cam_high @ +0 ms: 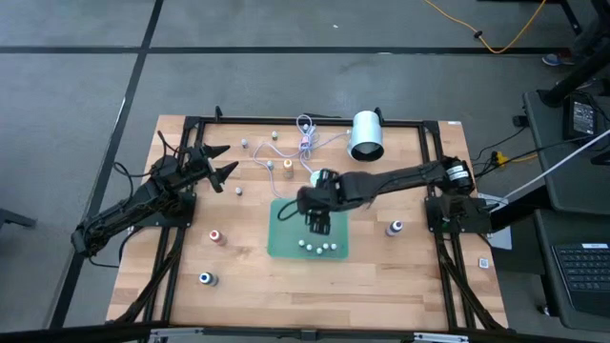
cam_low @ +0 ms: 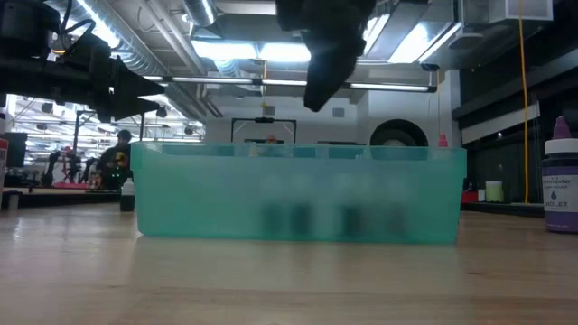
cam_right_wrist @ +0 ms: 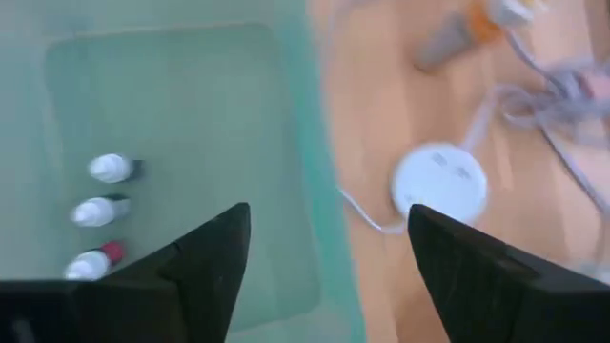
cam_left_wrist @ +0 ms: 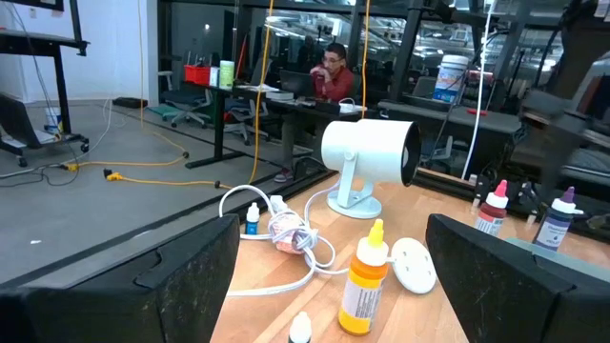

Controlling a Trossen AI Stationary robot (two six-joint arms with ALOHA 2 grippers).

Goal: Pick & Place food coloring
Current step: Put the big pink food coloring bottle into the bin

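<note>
Food coloring bottles (cam_high: 318,247) stand in a row inside the green tray (cam_high: 282,242), just below the right gripper (cam_high: 317,221), whose fingers are spread and empty above the tray. Left gripper (cam_high: 221,162) waits open, well apart.

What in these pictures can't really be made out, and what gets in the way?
- Bottles in the green tray, low view: only dark smears through its frosted wall.
- Right gripper, low view: cut off by the top edge.
- Bottle at the tray's edge, right wrist view: partly hidden by the gripper's finger.
- Purple bottle, low view: cut by the picture's edge.
</note>
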